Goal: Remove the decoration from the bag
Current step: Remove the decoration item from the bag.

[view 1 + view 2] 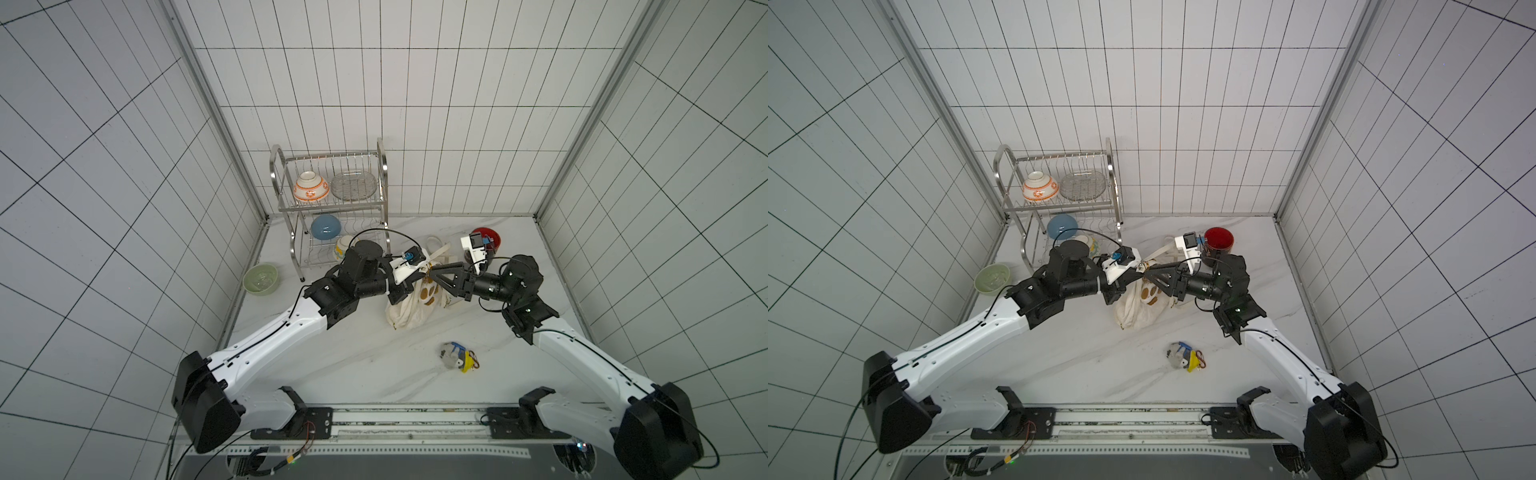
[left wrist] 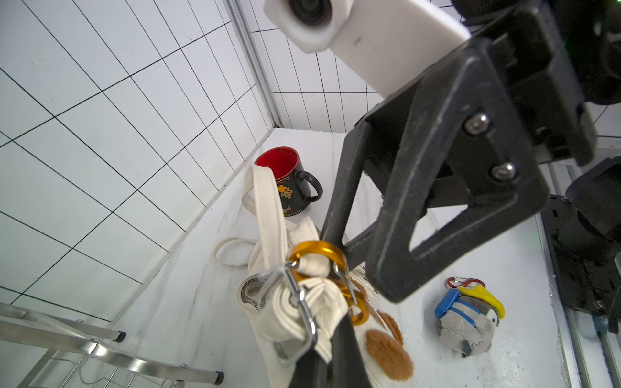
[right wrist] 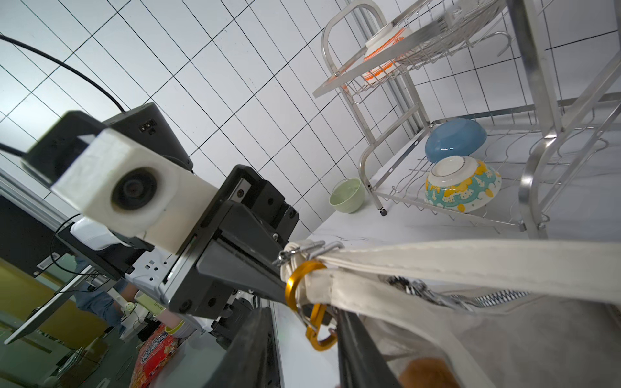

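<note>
You've got 1 bag (image 1: 411, 308) mid-table, strap end lifted, body slumped on the marble between both arms. Left gripper (image 1: 420, 274) is clamped tight on the bunched strap, right by 2 gold carabiners (image 2: 317, 250). Right gripper (image 1: 433, 273) has its jaws apart, with the lower carabiner between them. 1 plush penguin (image 1: 457, 356) with a red clip lies loose, well apart from the bag. 1 rack (image 1: 384, 187) holds 4 items: top tier 1 orange-patterned bowl (image 1: 311, 187) and 1 glass plate (image 1: 354, 186), lower tier 1 blue bowl (image 1: 326, 227) and 1 yellow-teal bowl (image 3: 462, 184). 1 green bowl (image 1: 260, 279) sits beside the rack, 1 red-lined mug (image 2: 289, 188) behind the bag.
</note>
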### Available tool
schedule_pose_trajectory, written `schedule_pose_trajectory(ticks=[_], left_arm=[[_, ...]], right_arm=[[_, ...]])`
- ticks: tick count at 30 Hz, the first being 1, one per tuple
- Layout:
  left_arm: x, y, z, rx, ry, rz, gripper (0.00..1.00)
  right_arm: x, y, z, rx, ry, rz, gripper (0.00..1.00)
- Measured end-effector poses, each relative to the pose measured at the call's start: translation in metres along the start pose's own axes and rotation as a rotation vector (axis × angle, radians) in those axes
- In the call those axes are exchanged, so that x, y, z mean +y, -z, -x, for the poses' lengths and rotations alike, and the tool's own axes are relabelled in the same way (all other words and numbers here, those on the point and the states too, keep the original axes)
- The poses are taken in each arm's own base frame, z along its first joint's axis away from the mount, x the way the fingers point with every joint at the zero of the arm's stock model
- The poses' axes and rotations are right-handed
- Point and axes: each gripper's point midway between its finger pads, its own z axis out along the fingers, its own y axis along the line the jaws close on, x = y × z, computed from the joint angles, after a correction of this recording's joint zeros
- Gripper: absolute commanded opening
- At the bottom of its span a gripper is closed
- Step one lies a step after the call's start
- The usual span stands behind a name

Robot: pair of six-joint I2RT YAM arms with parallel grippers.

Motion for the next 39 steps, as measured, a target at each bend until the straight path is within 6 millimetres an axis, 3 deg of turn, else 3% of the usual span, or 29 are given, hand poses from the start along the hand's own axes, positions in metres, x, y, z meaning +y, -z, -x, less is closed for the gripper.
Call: schedule_pose_trajectory(ticks=[19,22,26,30,36,39], left_arm=[[-0.009,0.009,0.02,-0.017,0.036,-0.133,0.0],[-0.012,0.009,0.017,-0.01,0.041,-0.154,0.0],[-0.012,0.01,0.012,0.006,0.052,-0.162,0.0],[-0.01,0.011,0.012,0.005,0.052,-0.163,0.0],[-0.006,0.015,0.013,0.001,0.05,-0.142,0.0],[0.0,0.019,0.014,-0.005,0.04,-0.1,0.07]], right_arm=[[0.011,-0.012,0.013,-0.024,-0.042,0.232,0.39],[0.012,-0.014,0.012,-0.018,-0.083,0.282,0.32],[0.014,-0.014,0.012,-0.014,-0.117,0.309,0.12],[0.018,-0.012,0.015,-0.019,-0.124,0.322,0.01],[0.02,-0.004,0.018,-0.021,-0.111,0.285,0.0],[0.028,0.003,0.017,-0.012,-0.067,0.23,0.0]])
